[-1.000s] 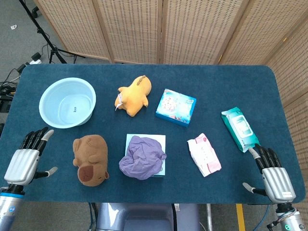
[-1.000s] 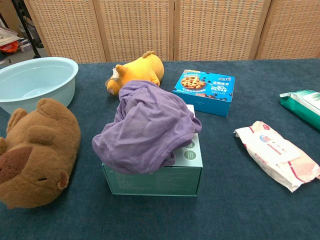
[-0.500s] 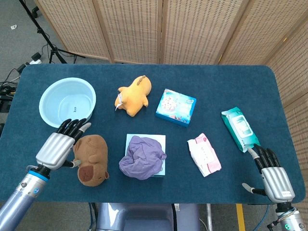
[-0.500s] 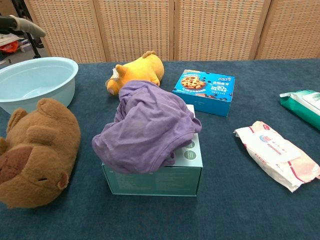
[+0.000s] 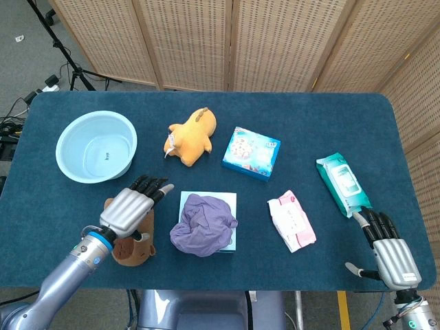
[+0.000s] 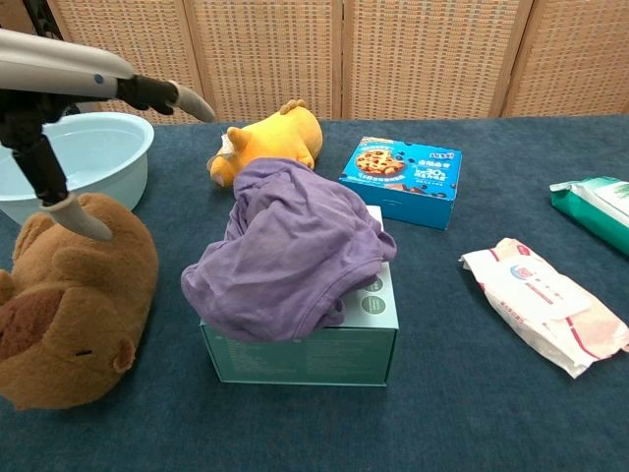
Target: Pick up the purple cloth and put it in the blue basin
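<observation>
The crumpled purple cloth lies heaped on a pale teal box, raised for an easy grasp; the left hand, fingers apart and empty, hovers over the brown plush toy, between cloth and round light-blue basin

The left hand covers much of the brown plush toy in the head view. The chest view's left edge crops the blue basin, and its right edge crops the green wipes pack.
</observation>
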Robot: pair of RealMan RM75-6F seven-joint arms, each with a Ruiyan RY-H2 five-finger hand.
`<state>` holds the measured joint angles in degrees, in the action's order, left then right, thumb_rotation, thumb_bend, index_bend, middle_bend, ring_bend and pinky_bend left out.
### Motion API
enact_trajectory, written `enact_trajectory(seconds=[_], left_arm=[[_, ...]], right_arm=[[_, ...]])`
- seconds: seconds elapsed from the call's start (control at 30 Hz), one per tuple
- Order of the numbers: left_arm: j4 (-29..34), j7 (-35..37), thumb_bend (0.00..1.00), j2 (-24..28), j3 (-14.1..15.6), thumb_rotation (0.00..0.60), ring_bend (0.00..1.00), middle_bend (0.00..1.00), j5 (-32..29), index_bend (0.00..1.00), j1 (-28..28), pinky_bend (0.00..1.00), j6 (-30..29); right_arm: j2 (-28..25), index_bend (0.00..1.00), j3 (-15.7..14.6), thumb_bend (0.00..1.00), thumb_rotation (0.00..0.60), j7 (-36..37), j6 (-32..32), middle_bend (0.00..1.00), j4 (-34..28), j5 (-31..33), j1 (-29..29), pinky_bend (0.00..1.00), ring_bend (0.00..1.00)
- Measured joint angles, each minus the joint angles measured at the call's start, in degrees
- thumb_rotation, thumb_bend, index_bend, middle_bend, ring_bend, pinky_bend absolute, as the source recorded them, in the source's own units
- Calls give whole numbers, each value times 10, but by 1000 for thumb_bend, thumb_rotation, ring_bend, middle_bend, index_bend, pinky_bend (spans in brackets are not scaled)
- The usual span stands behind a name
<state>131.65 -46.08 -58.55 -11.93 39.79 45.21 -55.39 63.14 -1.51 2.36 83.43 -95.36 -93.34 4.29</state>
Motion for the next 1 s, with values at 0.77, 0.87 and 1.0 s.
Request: enact_trajectory(seconds=[0.77,0.87,1.0], left_arm=[[-34,-131,21,-166,-17,600,0,0,-319,0,264,0,-130],[-45,-134,23,-180,-20,600,0,0,-350,0,282,0,-134],[-68,-140,27,-202,-20,600,0,0,-389,0,307,0,-134]], right_arm=[[-15,0,2,0,600,33,9,0,2,5,-5,0,0],[-18,0,3,0,600,40,11,0,2,9,-6,0,0],[-27,0,2,0,600,46,8,0,0,15,-7,0,0]])
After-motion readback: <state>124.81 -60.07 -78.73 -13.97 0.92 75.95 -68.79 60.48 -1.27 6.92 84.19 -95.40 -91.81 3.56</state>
